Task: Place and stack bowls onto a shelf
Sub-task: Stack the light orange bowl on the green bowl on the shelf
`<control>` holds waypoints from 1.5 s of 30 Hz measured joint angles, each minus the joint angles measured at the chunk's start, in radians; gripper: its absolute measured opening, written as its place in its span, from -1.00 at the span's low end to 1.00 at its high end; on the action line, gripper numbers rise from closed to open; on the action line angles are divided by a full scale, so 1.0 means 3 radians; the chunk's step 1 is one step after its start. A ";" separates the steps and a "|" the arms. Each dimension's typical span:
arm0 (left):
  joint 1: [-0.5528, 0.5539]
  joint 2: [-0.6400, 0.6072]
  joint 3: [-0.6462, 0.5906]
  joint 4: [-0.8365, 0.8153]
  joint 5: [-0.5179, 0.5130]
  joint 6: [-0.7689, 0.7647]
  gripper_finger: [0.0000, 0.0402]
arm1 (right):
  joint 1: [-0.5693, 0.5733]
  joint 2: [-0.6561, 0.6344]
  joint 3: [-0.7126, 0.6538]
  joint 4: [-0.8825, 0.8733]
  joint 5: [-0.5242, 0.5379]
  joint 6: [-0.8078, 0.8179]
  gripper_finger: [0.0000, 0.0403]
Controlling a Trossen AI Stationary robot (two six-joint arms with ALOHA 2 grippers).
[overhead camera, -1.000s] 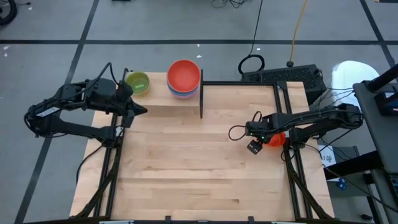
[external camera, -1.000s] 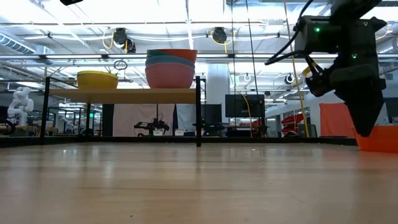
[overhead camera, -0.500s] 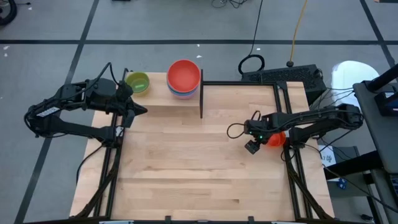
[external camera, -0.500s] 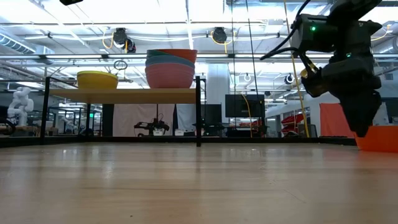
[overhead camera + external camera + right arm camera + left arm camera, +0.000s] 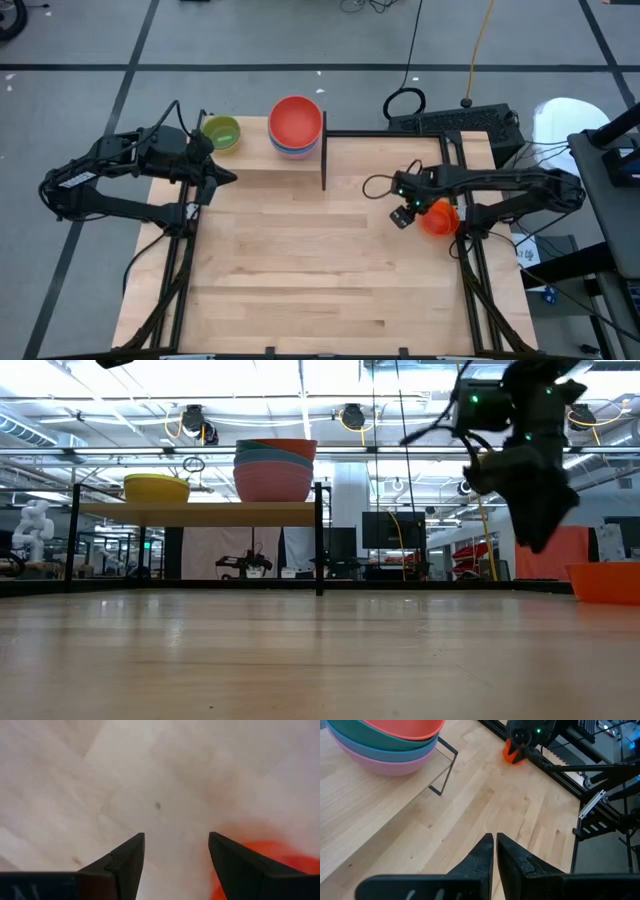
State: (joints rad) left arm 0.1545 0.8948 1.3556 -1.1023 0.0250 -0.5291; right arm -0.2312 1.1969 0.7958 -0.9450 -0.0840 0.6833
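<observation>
The shelf (image 5: 262, 163) stands at the table's far left. On it sit a stack of larger bowls (image 5: 296, 125) with red on top, teal and pink below (image 5: 274, 470), and a green bowl nested in a yellow one (image 5: 221, 132). An orange bowl (image 5: 438, 217) rests on its base on the table near the right edge. My right gripper (image 5: 403, 215) hangs open above the table just left of the orange bowl (image 5: 260, 865), touching nothing. My left gripper (image 5: 225, 178) is shut and waits at the shelf's left end (image 5: 495, 840).
The shelf's thin black corner post (image 5: 323, 160) stands between the shelf and the right arm. Black frame rails (image 5: 470, 270) run along the table's left and right sides. A keyboard (image 5: 455, 122) and cables lie beyond the far right corner. Bare tabletop (image 5: 300, 260) spreads in the middle.
My right gripper has risen from over the orange bowl and moved toward the table's far edge and left, so the bowl now shows uncovered beside it. The orange bowl stays on the table.
</observation>
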 joint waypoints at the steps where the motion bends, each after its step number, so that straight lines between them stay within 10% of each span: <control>1: -0.0001 0.0000 0.0000 0.0000 0.0001 0.0001 -0.87 | -0.0021 0.0000 0.0067 -0.0061 0.0072 -0.0038 0.04; 16: 0.0001 0.0000 0.0000 0.0000 0.0000 0.0001 -0.87 | -0.0126 0.0000 0.0168 -0.1069 0.0262 0.0370 -0.03; 45: 0.0001 0.0000 0.0000 0.0000 0.0001 -0.0026 -0.87 | -0.0124 0.0000 -0.0489 -0.0078 -0.0229 0.0282 -0.03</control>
State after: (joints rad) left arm 0.1547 0.8948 1.3556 -1.1023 0.0254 -0.5370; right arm -0.2684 1.1969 0.6490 -0.9684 -0.1528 0.7680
